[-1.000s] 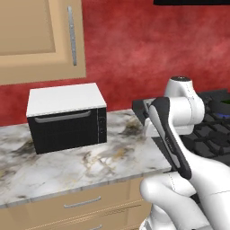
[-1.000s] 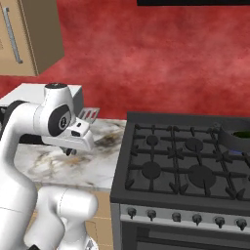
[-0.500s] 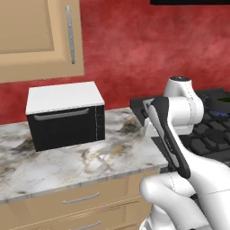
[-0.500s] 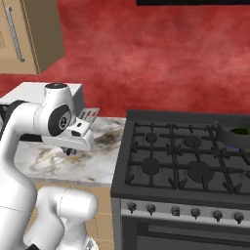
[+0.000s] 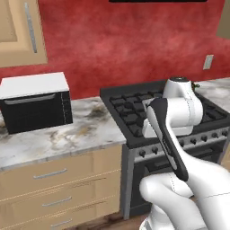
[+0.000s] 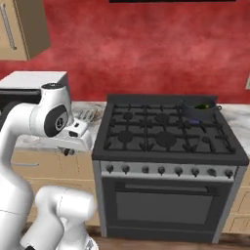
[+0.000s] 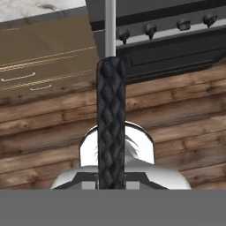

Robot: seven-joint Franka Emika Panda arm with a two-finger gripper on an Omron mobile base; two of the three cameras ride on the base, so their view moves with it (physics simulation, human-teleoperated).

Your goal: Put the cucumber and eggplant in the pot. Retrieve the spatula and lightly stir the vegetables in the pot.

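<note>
Over wood floor, the spatula (image 7: 110,110) lies lengthwise along the gripper (image 7: 110,183).

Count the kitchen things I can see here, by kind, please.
Stove: 1
Microwave: 1
Pot: 1
Spatula, held in the end effector: 1
Wall outlet: 1
Total: 5

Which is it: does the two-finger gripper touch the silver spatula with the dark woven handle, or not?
Touching. Hand view: the spatula rises from inside the shut gripper, held clear above the wooden floor.
</note>
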